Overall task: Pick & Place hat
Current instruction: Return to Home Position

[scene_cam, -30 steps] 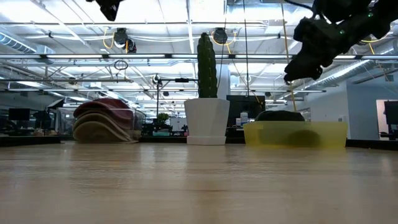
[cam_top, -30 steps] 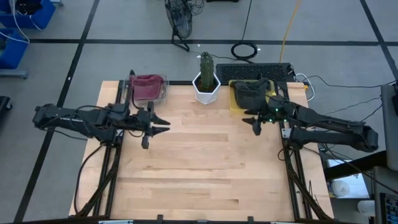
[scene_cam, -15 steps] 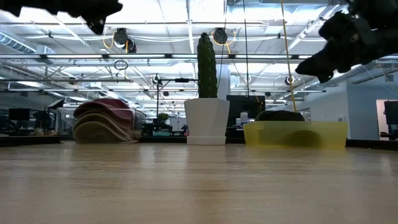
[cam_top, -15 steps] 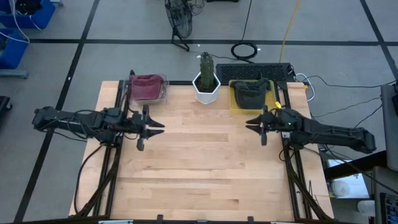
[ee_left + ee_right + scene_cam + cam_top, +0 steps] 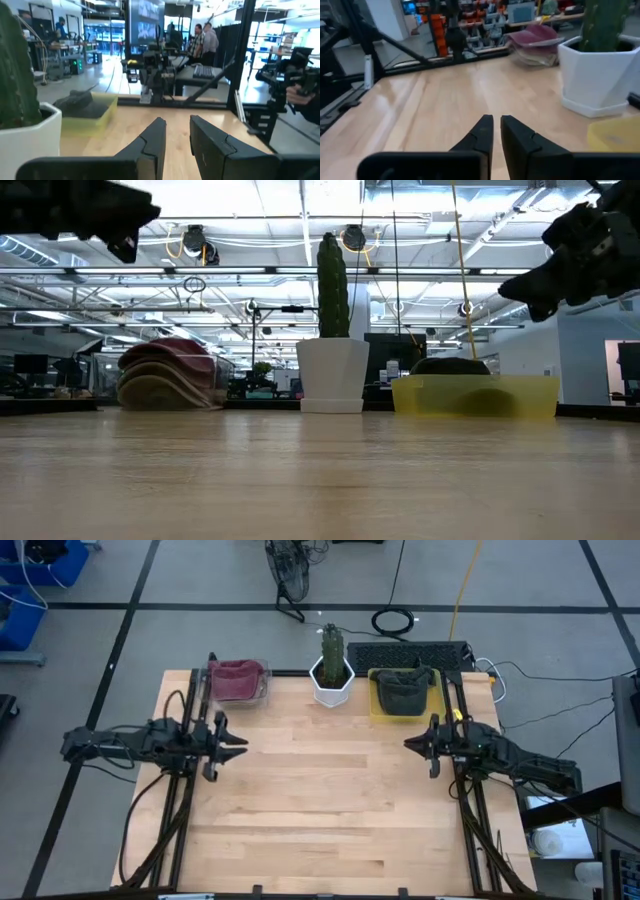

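Observation:
A dark hat (image 5: 400, 692) lies in a yellow tray (image 5: 373, 712) at the table's far right; the low view shows its crown (image 5: 450, 365) above the tray wall. A stack of maroon and tan hats (image 5: 236, 680) lies in a clear bin at the far left. My left gripper (image 5: 243, 743) hovers level over the table's left side, its fingers (image 5: 155, 137) a narrow gap apart with nothing between them. My right gripper (image 5: 407, 743) hovers level over the right side, nearer than the tray, shut and empty (image 5: 496, 127).
A cactus in a white pot (image 5: 331, 675) stands at the far edge between bin and tray. A keyboard (image 5: 410, 655) lies behind the table. The bare wood top (image 5: 320, 790) stretches between the arms and toward the near edge. People (image 5: 205, 37) stand in the room beyond.
Both arms have drawn back and the left one has sunk lower. My left gripper has gone toward the table's left edge. My right gripper has left the yellow tray, gone toward the right and near edges, and shut. The dark hat stays in the tray.

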Robot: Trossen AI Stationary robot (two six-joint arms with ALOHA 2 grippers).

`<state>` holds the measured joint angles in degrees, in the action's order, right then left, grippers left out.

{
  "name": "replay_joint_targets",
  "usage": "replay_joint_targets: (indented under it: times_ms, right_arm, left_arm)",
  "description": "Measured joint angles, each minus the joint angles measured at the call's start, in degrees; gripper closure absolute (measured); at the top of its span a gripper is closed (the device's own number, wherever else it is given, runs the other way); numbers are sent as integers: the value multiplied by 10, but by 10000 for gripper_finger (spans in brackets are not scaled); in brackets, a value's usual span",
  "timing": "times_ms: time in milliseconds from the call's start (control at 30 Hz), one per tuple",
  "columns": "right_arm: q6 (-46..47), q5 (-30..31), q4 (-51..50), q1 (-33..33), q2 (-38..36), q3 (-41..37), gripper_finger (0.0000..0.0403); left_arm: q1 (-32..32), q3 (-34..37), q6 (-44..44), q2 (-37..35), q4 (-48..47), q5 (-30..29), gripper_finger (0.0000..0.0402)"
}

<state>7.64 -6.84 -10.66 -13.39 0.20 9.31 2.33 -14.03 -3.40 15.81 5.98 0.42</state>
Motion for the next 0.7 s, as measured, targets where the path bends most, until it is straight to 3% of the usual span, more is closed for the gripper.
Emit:
replay_joint_targets:
  times_ms: [367,700]
  right_arm:
    - [-8,-59,75,0,0,-38,396]
    - [-17,-93,123,0,0,-78,397]
  left_arm:
    - [0,57,-6,-32,15,26,312]
    - [0,79,-30,-104,-59,27,312]
